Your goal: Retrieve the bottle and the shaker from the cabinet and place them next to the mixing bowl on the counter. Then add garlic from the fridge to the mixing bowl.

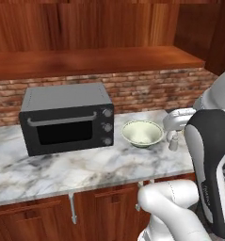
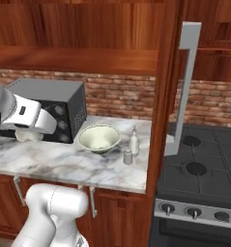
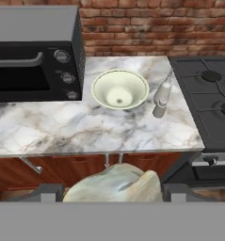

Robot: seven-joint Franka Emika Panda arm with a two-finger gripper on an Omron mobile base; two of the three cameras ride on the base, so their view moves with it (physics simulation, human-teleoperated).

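My gripper (image 3: 113, 190) is shut on a pale garlic bulb (image 3: 115, 181), which bulges between the two dark fingertips. It hovers in front of the counter edge, above the lower cabinets. In the right base view the gripper (image 2: 28, 132) and garlic (image 2: 31, 137) hang left of the mixing bowl (image 2: 88, 137), which is empty. The cream bowl (image 3: 100, 87) sits on the marble counter, right of the oven. The clear bottle (image 3: 163, 92) and the small grey shaker (image 3: 158, 111) stand upright just right of the bowl. In the left base view my hand overlaps the spot beside the bowl (image 1: 132, 129).
A black toaster oven (image 1: 67, 117) stands on the counter's left half. A dark gas stove (image 2: 199, 164) adjoins the counter on the right. An open upper cabinet door with a long grey handle (image 2: 187, 87) hangs in front of where counter and stove meet. Cabinet handles (image 1: 72, 207) jut out below the counter edge.
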